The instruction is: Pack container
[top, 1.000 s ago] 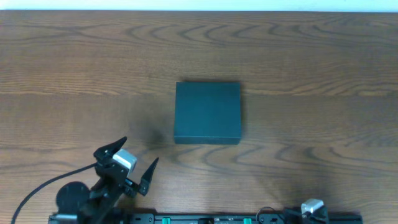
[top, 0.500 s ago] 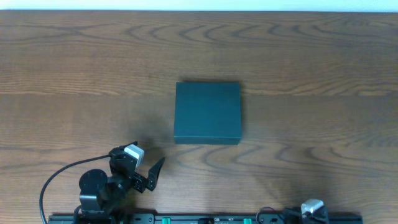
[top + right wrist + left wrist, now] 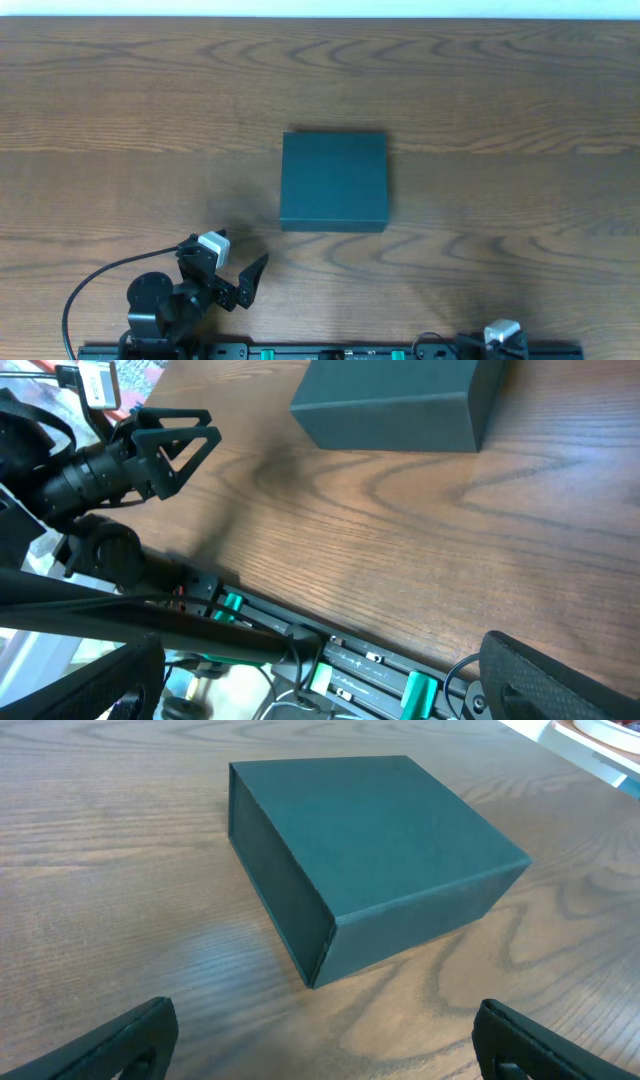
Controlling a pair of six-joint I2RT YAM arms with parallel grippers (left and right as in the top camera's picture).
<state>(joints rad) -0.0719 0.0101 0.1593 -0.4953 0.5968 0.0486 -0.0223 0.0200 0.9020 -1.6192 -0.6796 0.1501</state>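
Observation:
The container (image 3: 333, 182) is a dark teal-green square box with its lid shut, at the middle of the wooden table. It also shows in the left wrist view (image 3: 380, 840) and the right wrist view (image 3: 400, 400). My left gripper (image 3: 230, 256) is open and empty near the front edge, to the front left of the container and apart from it; its fingers (image 3: 320, 1050) frame bare wood. My right gripper (image 3: 320, 690) is open and empty over the table's front rail; only its wrist (image 3: 505, 335) shows in the overhead view.
A black rail with green clamps (image 3: 300, 650) runs along the table's front edge (image 3: 330, 352). A black cable (image 3: 90, 290) loops at the front left. The left arm (image 3: 120, 455) shows in the right wrist view.
My left gripper has drawn back toward the front edge and shifted a little right, still open. The container and the right arm have not moved.

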